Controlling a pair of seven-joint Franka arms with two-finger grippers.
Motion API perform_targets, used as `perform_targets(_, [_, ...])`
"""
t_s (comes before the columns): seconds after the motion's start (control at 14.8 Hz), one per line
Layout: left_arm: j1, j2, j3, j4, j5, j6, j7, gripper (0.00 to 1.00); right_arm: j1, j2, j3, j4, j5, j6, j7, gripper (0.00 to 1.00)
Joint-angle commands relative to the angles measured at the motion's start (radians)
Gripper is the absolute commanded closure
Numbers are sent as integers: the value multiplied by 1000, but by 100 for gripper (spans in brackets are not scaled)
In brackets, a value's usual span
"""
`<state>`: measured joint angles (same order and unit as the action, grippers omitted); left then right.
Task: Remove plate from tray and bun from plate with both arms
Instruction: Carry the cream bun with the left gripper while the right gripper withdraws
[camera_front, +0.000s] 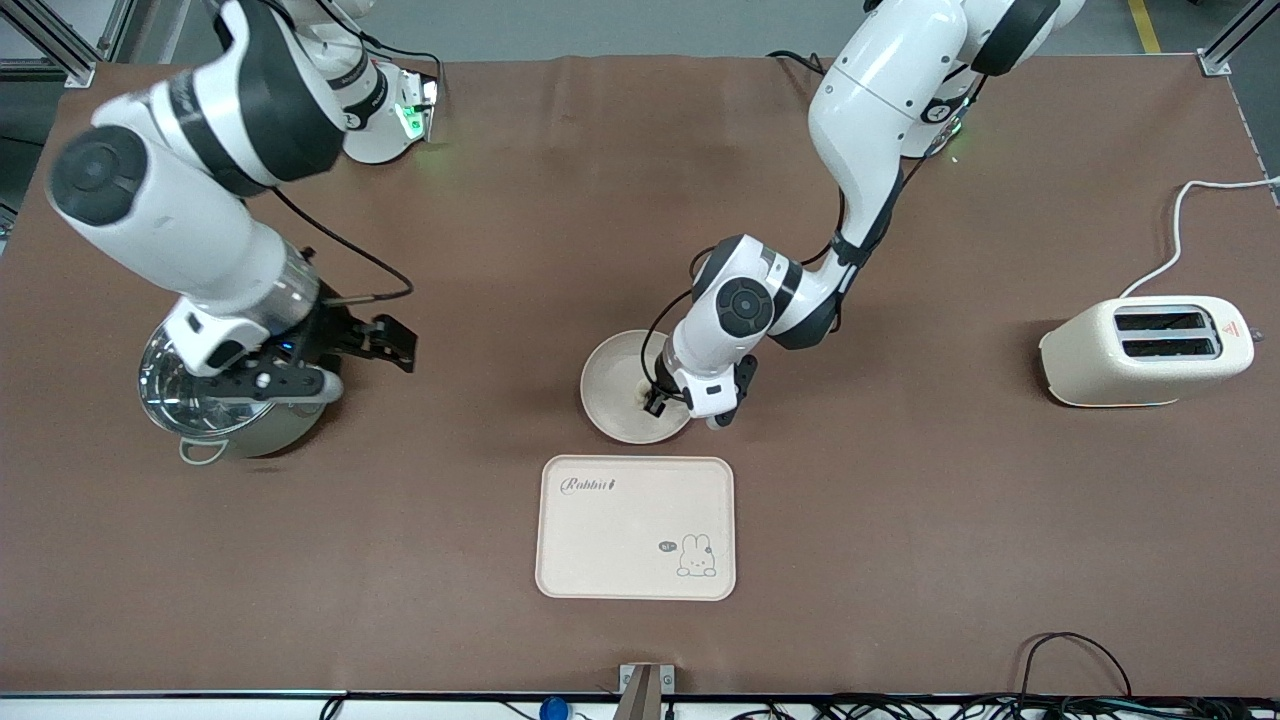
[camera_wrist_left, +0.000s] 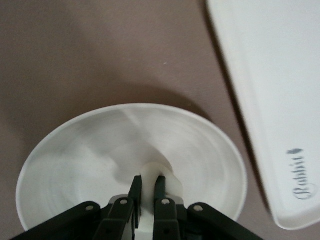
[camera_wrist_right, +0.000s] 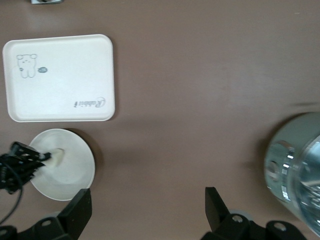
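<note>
The cream plate (camera_front: 612, 385) lies on the table, just farther from the front camera than the rabbit tray (camera_front: 636, 527). My left gripper (camera_front: 655, 400) reaches down into the plate and is shut on the off-white bun (camera_front: 642, 392). In the left wrist view the fingers (camera_wrist_left: 136, 186) pinch the bun (camera_wrist_left: 170, 179) at the plate's (camera_wrist_left: 90, 160) middle. The right wrist view shows the plate (camera_wrist_right: 72, 170), the bun (camera_wrist_right: 56, 157) and the left gripper (camera_wrist_right: 25, 161) too. My right gripper (camera_front: 393, 342) moves open and empty (camera_wrist_right: 147, 199) high above the table near the steel pot (camera_front: 215, 410).
The tray also shows in the left wrist view (camera_wrist_left: 270, 90) and the right wrist view (camera_wrist_right: 60, 77). The steel pot (camera_wrist_right: 300, 175) stands toward the right arm's end. A cream toaster (camera_front: 1145, 350) with a white cord stands toward the left arm's end.
</note>
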<state>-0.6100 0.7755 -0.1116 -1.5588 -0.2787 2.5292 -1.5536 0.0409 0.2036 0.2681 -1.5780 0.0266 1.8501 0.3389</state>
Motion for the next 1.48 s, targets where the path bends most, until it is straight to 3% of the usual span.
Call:
perform_targets(0.0, [62,-109,10,-1,64,-152,-14,100,-6,-85,-81,-17,-34,-69,-69,0])
perform_targets(0.13, [134,-160,9,-3,148,-265,-8,100,-18,-125,-159,-17,-33,-118,-131,0])
perform_targets(0.34, [228,-167,10,-9,289,-302,-3,100,-102,-162,-173,-17,-31,-144,-239,0])
perform_targets(0.4, [271,-167,9,-16,335,-306,15,100,-98,-170,-219,-17,-33,-150,-274,0])
perform_targets(0.54, [334,-156,9,-33,362,-348,151,100,-85,-187,-314,-7,-30,-164,-374,0])
perform_targets(0.67, [401,-133,9,-35,362,-356,283,100,-85,-190,-357,21,-31,-178,-415,0])
perform_targets(0.88, [481,-108,9,-79,362,-356,458,98,-85,-191,-360,65,-31,-303,-403,0])
perform_targets(0.94, [502,-96,7,-81,363,-356,471,93,-82,-191,-356,82,-28,-330,-402,0])
perform_targets(1.01, [512,-91,6,-81,360,-356,468,82,-81,-191,-345,85,-24,-331,-393,0])
perform_targets(1.08, [510,-93,6,-79,359,-356,463,63,-85,-191,-324,85,-23,-327,-371,0])
perform_targets(1.15, [510,-93,6,-79,352,-356,464,28,-84,-190,-319,85,-22,-319,-356,0])
perform_targets(1.21, [512,-94,3,-75,343,-356,465,1,-85,-185,-319,85,-16,-315,-354,0])
perform_targets(1.42, [512,-142,-2,-52,331,-357,463,0,-79,-182,-320,85,-7,-299,-354,0])
